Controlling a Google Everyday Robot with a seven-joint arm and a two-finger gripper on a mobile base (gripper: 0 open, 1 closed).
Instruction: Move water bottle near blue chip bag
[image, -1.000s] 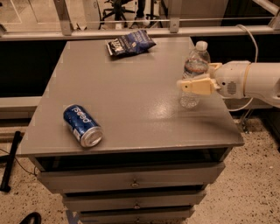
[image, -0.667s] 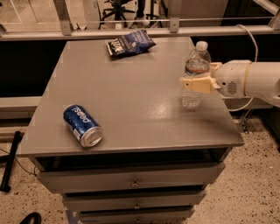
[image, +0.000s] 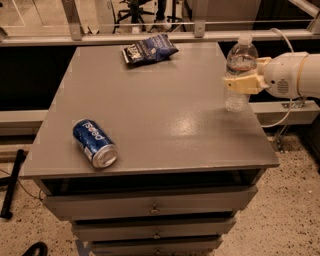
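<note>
The gripper (image: 242, 84) reaches in over the worktop's (image: 160, 115) right edge and clamps the bottle (image: 241, 62) at mid-body, keeping it upright for carrying. The bag (image: 149, 50) lies flat at the far edge, well apart from the bottle, and the can (image: 95, 143) lies on its side near the front left corner. Against the earlier frame, bottle and gripper are closer to the right edge and higher, probably lifted; bag and can are unmoved

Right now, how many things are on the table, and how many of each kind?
Water bottle: 1, at the table's right edge, gripped by the gripper
Blue chip bag: 1, at the far edge
Pepsi can: 1, lying on its side
Total: 3
</note>
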